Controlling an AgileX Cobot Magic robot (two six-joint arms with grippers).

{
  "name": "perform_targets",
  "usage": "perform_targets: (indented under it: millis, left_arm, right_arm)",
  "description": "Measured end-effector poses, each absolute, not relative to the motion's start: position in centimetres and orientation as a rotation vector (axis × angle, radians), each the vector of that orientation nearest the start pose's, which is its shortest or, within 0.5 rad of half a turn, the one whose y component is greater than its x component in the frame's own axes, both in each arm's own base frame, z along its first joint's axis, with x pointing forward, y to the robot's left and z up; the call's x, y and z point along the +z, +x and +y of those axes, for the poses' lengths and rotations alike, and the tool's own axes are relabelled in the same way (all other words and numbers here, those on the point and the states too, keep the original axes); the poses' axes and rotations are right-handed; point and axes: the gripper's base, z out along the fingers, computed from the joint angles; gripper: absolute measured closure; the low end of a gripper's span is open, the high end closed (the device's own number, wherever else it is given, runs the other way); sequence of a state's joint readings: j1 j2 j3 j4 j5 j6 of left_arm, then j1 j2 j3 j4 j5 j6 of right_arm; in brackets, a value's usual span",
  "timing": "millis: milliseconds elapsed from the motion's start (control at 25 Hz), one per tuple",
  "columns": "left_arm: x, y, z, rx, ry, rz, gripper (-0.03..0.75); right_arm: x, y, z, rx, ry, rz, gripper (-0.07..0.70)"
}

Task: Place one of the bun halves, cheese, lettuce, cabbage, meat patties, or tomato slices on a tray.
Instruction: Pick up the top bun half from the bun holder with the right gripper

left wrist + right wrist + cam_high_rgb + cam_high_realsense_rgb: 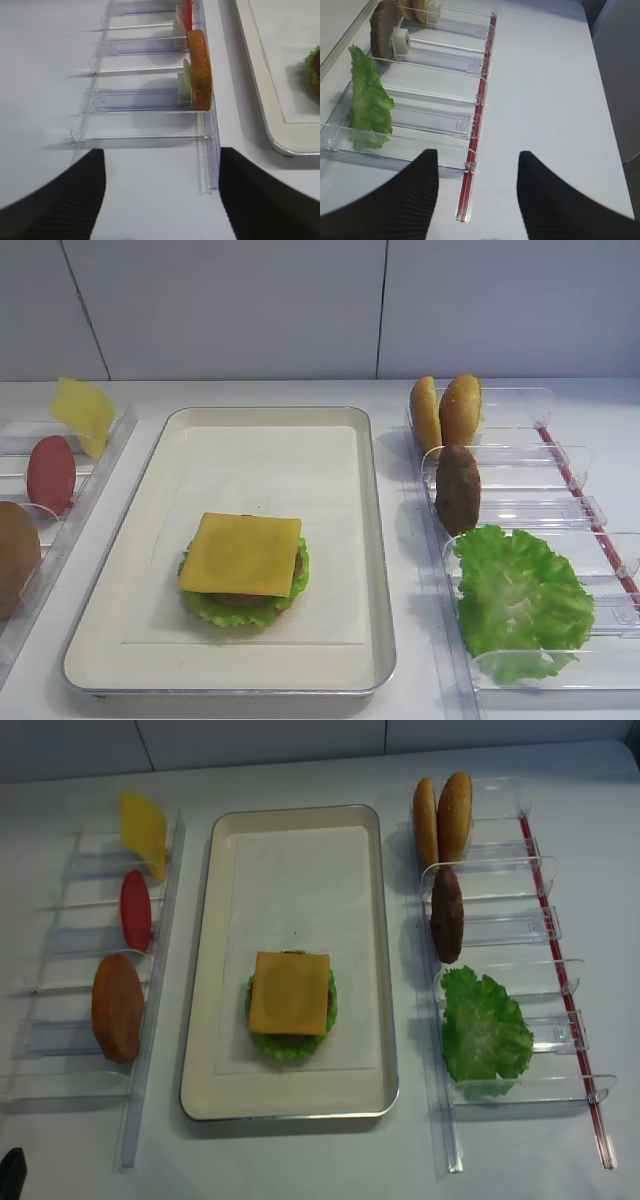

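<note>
The tray (378,540) lies in the middle and holds a stack with a cheese (240,553) slice on top and lettuce (235,608) showing beneath it. In the left rack stand another cheese slice (143,830), a tomato slice (135,910) and a brown breaded patty (118,1008). Two bun halves (443,818), a meat patty (446,914) and a lettuce leaf (484,1030) fill the right rack. My left gripper (161,150) is open and empty, short of the rack's near end. My right gripper (477,152) is open, short of the red strip's near end, holding nothing.
Clear plastic racks (70,980) (530,920) flank the tray on both sides. The left wrist view shows the tray's corner (280,145) to the right of my fingers. White table stretches to the right of the red strip. A dark fingertip (10,1172) shows at the bottom left.
</note>
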State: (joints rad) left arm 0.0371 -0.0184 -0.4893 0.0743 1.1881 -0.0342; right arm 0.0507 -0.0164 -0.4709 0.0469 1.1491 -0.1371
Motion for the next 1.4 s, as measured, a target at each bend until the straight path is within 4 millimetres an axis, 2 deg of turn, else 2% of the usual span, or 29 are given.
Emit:
perform_targets:
  millis: [760, 880, 1000, 1120, 1400]
  left_arm:
    - [26.4, -1.3, 0.6, 0.092, -0.087, 2.161, 0.230]
    - [26.4, -1.3, 0.6, 0.092, -0.087, 2.161, 0.230]
    - [26.5, -1.3, 0.6, 0.092, -0.087, 2.160, 0.230]
    - [26.5, -1.3, 0.6, 0.092, -0.087, 2.160, 0.230]
    - [26.5, -1.3, 0.6, 0.092, -0.087, 2.160, 0.230]
  right_arm:
    - [26.2, -0.8, 0.4, 0.006, -0.210, 2.132, 0.225]
    - [27.3, -0.6, 0.4, 0.004, -0.210, 2.112, 0.225]
    - [29.8, 0.6, 0.5, 0.008, -0.208, 2.105, 0.225]
    - [32.5, 2.7, 0.7, 0.033, -0.222, 2.103, 0.225]
    - [36.5, 9.8, 2.2, 0.125, -0.369, 2.189, 0.225]
